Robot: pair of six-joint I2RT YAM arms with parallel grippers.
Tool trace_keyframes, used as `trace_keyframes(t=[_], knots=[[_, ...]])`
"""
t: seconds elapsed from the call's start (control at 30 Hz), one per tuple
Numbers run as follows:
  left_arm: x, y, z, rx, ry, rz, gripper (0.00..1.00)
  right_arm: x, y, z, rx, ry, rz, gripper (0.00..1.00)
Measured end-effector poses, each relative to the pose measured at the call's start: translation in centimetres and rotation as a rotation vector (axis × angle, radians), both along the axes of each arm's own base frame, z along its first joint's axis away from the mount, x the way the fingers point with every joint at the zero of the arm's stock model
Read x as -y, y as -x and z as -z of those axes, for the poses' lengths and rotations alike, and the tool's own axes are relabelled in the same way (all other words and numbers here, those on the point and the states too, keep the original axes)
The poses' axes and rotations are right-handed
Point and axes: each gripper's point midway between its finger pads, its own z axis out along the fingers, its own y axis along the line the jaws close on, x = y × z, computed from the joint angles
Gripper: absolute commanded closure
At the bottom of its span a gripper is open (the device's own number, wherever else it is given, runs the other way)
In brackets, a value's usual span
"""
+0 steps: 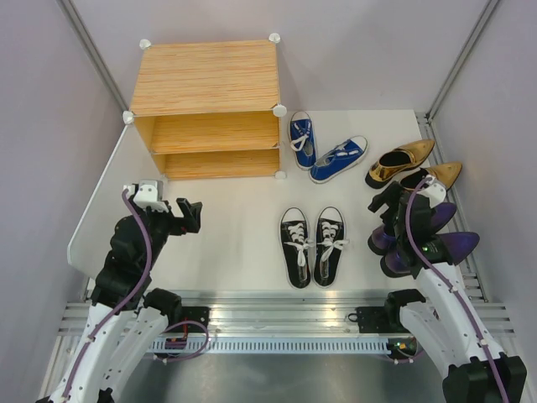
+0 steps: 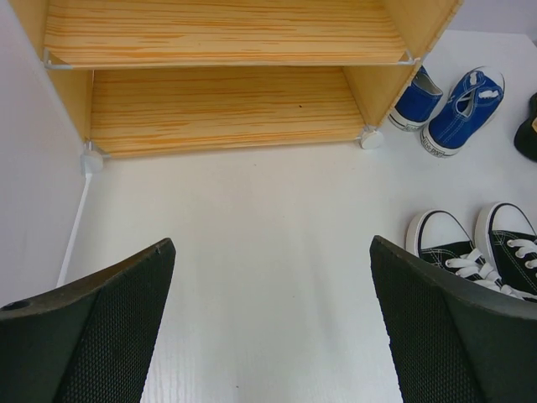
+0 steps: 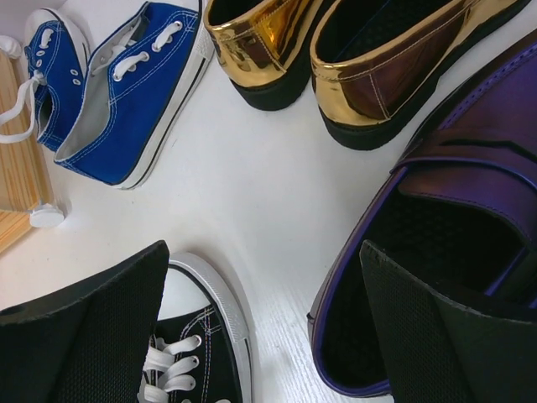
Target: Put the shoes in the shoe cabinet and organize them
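Shoe cabinet (image 1: pixel 205 80) sat far left on the white table (image 1: pixel 243 197): boxy, light wood-grain panels w/ orange streaks, two flat shelves (image 1: pixel 214 134), round white connectors (image 1: pixel 279 110) at the corners, and a pale door panel (image 1: pixel 99 201) standing open on its left side. All four prs lay out on the table, outside the cabinet. Blue sneakers (image 1: pixel 327 149) were just right of the cabinet, w/ cloth uppers, white laces & white rubber soles, one angled away from the other. Black sneakers (image 1: pixel 313 243) stood side by side mid-table, rounded white toe caps toward the cabinet. Gold heels (image 1: pixel 411 164) lay far right, mirror-shiny, w/ pointed toes & black soles. Purple heels (image 1: pixel 460 245) were closer to the near edge, glossy w/ a band across the top & dark lining, partly hidden under the right arm (image 1: pixel 436 277) in the top view. Left claw (image 2: pixel 270 248) hung over bare table facing the shelves, jaws spread wide, nothing in them. Its fingers (image 2: pixel 101 336) were black wedges w/ a fine mesh texture. Right claw (image 3: pixel 264 252) was equally wide, holding nothing, btwn a black sneaker & a purple heel. One finger was over that heel's opening; couldn't tell if it touched.
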Motion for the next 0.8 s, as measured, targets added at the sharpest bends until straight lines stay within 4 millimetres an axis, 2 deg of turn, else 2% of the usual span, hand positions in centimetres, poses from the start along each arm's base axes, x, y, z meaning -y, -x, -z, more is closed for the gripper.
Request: trace_keyframes(t=[0.2,0.43,0.63,0.8], knots=[[-0.1,0.0,0.0,0.001,-0.001,-0.006,0.0,-1.3,-0.2,0.2,-0.01,-0.031,-0.068,0.02],[-0.4,0.0,-0.2,0.008,-0.001,-0.019,0.0,-5.9,-0.2,-1.1,0.041,-0.093,-0.338,0.02],[-0.4,0.1,-0.3,0.012,0.001,-0.019,0.0,-7.4,0.3,-3.0,0.114,-0.091,-0.448,0.02],[-0.3,0.1,-0.3,0.013,0.002,-0.015,0.0,-8.8,0.8,-2.8,0.107,-0.09,-0.519,0.05]])
